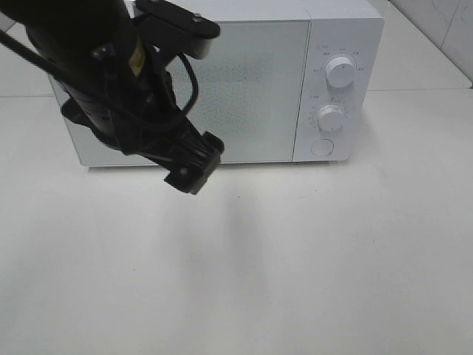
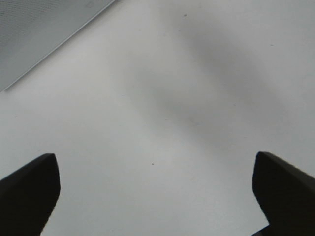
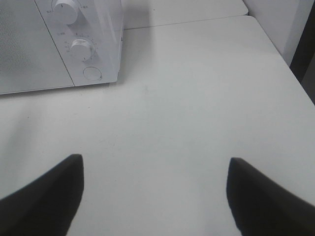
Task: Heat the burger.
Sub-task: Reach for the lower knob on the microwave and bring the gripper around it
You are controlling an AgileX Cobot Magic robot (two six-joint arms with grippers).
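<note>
White microwave stands at the back of a pale table, door shut. The door panel is frosted with a fine dot pattern, and nothing behind it can be made out. Control strip on the right side: upper knob, lower knob, round button below them.

Burger: not seen in any view, so its position and look cannot be told.

Left arm, black with looped cable, hangs in front of the door's left part, above the table. Left gripper: jaws spread wide, bare table between them, nothing held.

Right gripper: jaws apart, also empty, over open table in front of and to the right of the microwave's control side.
</note>
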